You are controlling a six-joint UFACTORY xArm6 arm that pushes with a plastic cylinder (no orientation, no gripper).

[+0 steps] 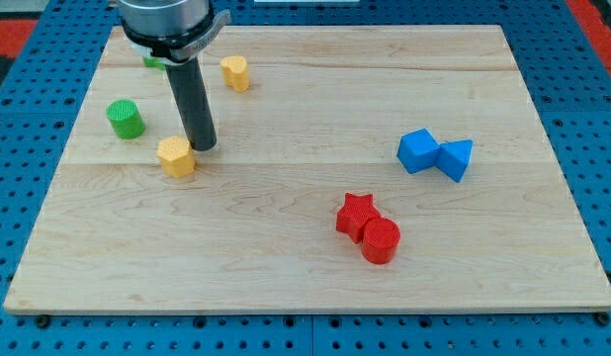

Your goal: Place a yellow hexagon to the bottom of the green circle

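Observation:
The yellow hexagon lies on the wooden board at the view's left. The green circle stands up and to the left of it, a short gap apart. My tip rests at the hexagon's upper right edge, touching or nearly touching it. The dark rod rises from there to the arm's head at the view's top.
A yellow heart-like block lies near the top, right of the rod. Another green block is partly hidden behind the arm's head. A blue block and blue triangle sit at the right. A red star and red circle touch at lower centre.

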